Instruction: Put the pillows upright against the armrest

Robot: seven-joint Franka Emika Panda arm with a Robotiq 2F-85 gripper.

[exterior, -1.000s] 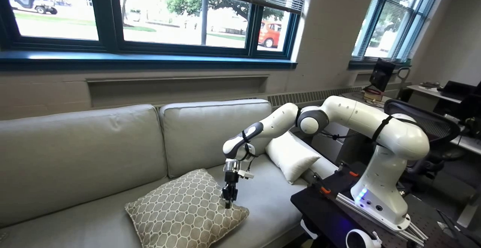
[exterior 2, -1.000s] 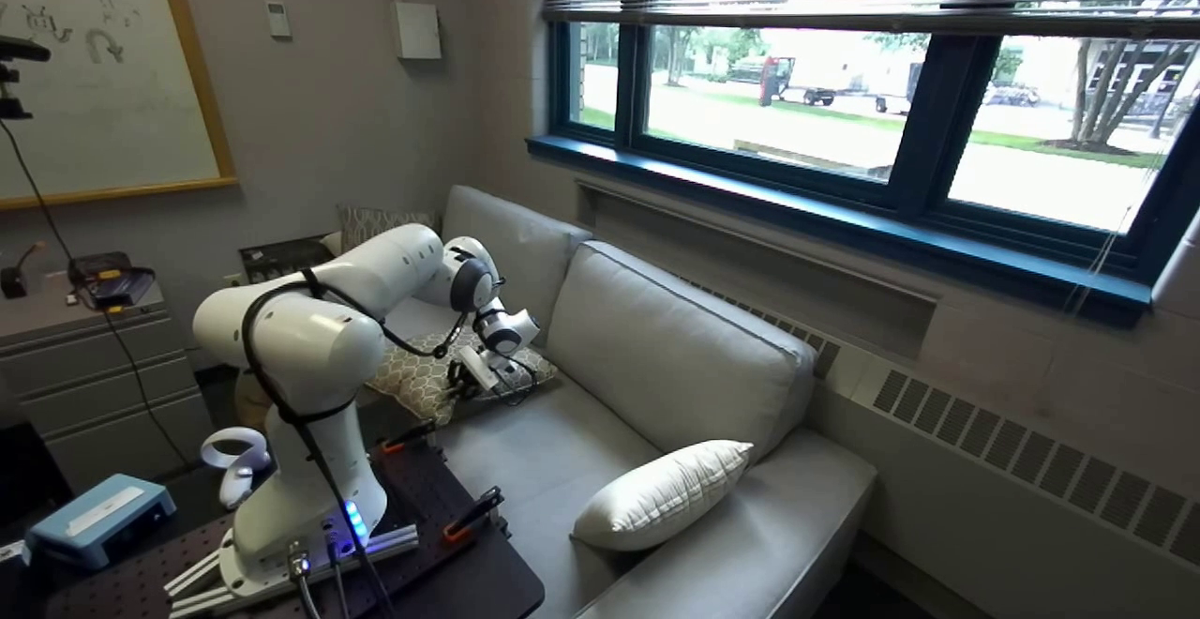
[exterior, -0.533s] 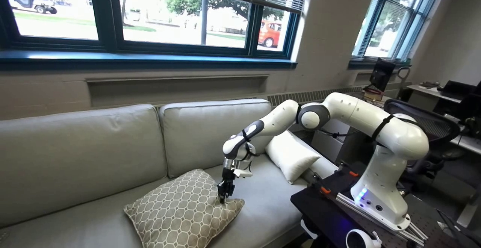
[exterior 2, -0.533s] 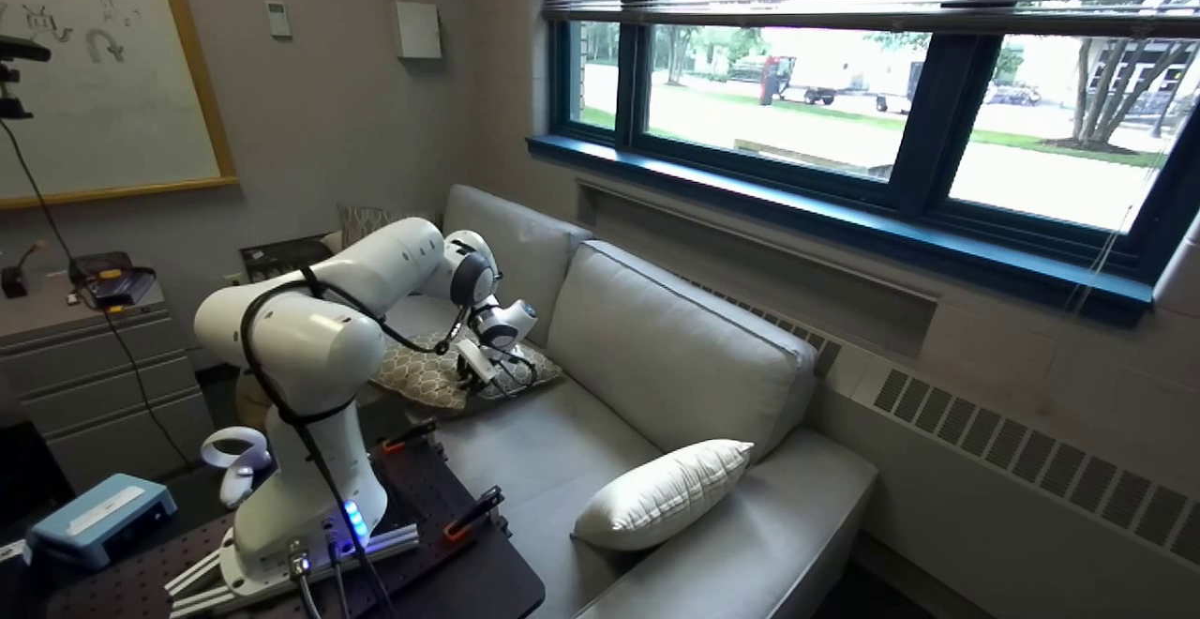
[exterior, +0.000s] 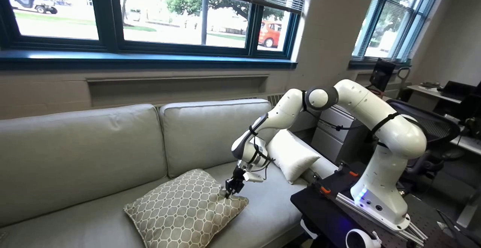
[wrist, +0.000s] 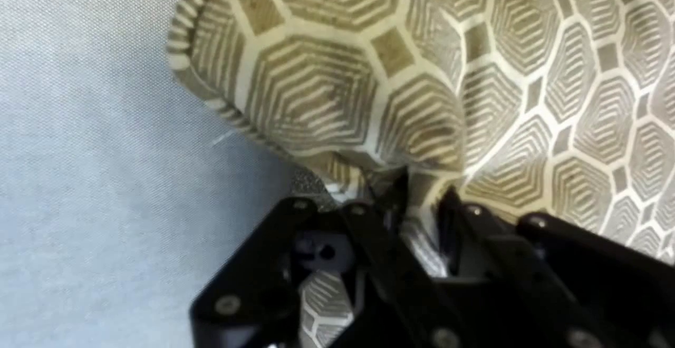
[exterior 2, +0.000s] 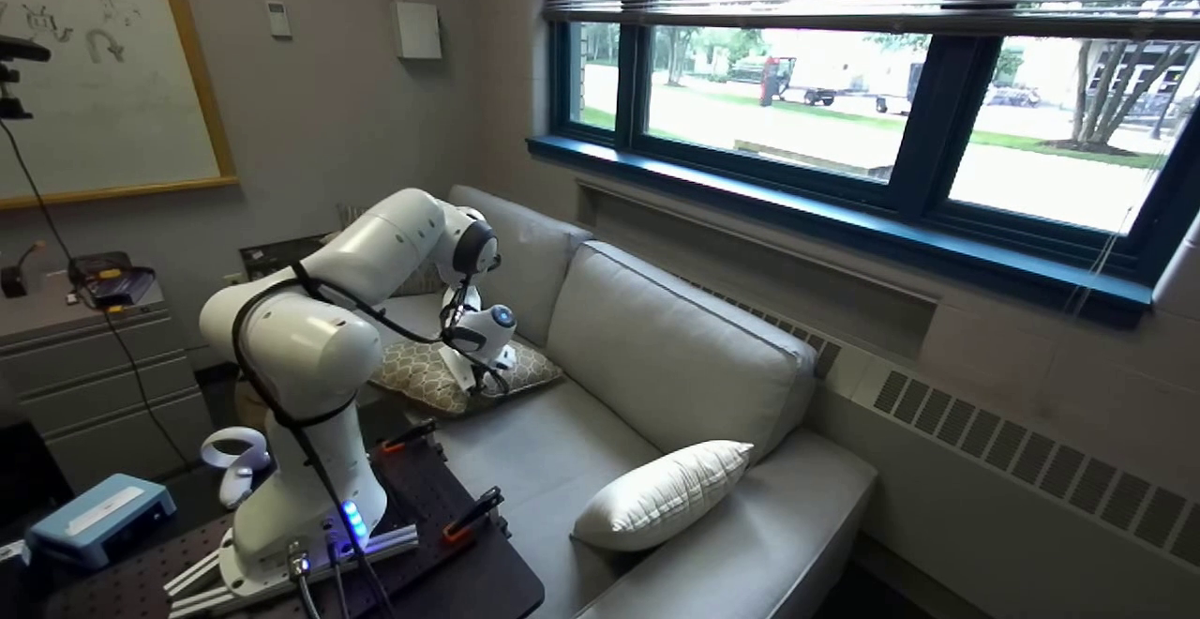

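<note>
A tan pillow with a honeycomb pattern (exterior: pixel 176 210) lies flat on the sofa seat; it also shows in an exterior view (exterior 2: pixel 412 373) and fills much of the wrist view (wrist: pixel 527 74). My gripper (exterior: pixel 227 194) is at its corner nearest the robot, tilted. In the wrist view the fingers (wrist: pixel 429 183) are close together with a fold of the pillow's cloth bunched between them. A white pillow (exterior: pixel 291 156) leans against the armrest (exterior 2: pixel 787 535); it shows in an exterior view (exterior 2: pixel 666 497) too. Another patterned pillow (exterior 2: pixel 352 214) at the sofa's far end is mostly hidden behind the arm.
The sofa's back cushions (exterior: pixel 218 135) stand along the window wall. The robot's dark table (exterior 2: pixel 487 563), with orange-and-black clamps (exterior 2: pixel 473 516), stands close to the seat's front. A white hand controller (exterior 2: pixel 239 464) and a blue box (exterior 2: pixel 101 516) lie beside the base.
My gripper moved in along the pillow's corner, bunching its cloth, then shifted back a little toward the armrest. The wrist tilted and the arm's elbow rose. The white pillow stayed still.
</note>
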